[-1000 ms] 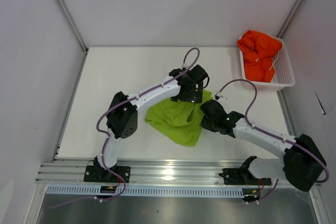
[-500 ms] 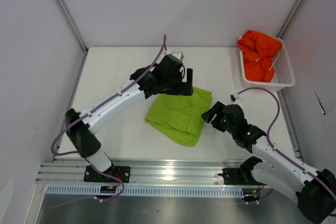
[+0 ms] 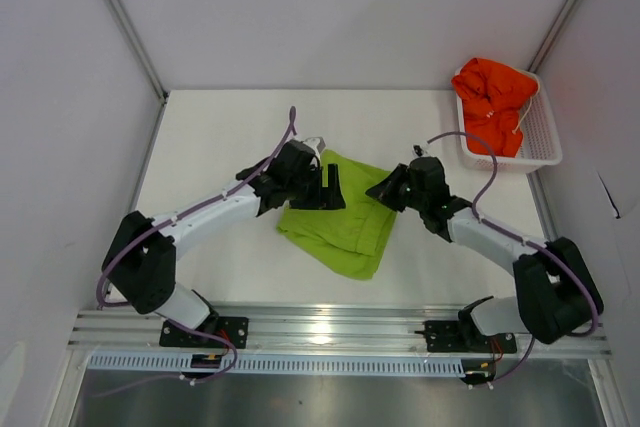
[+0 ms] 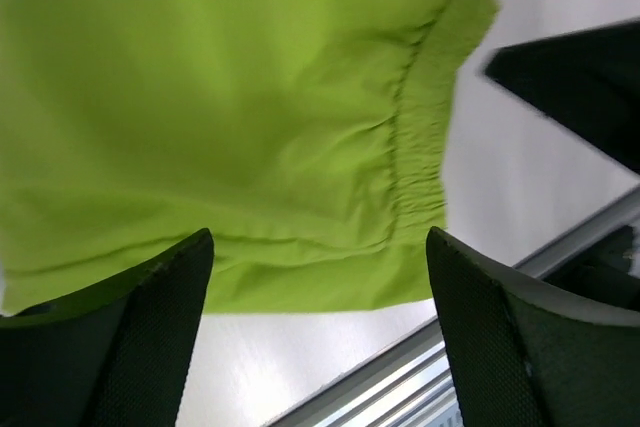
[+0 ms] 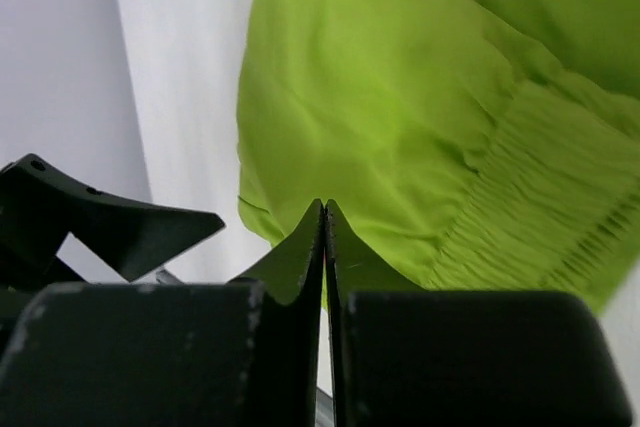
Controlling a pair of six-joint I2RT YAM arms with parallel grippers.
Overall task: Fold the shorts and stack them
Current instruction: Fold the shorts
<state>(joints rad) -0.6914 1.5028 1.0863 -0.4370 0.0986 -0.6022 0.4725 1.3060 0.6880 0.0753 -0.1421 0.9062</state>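
Your left gripper (image 4: 318, 243) spread wide and empty over the soft lime green fabric shorts (image 3: 345, 229), your right gripper (image 5: 323, 209) pressed fully closed at their right edge, pinched cloth impossible to tell.

White mesh basket (image 3: 543, 132) at far-right corner, white table (image 3: 220, 137), apparently metal rail (image 3: 330, 325) nearest

The lime green shorts (image 3: 340, 215) lie before me near the middle of the table (image 3: 215, 132), folded into a rumpled flat slab, with the gathered elastic waistband along one edge. The orange-red shorts (image 3: 492, 102) sit bunched at 2 o'clock in the white basket (image 3: 547, 137), what looks like a white drawstring trailing across them.
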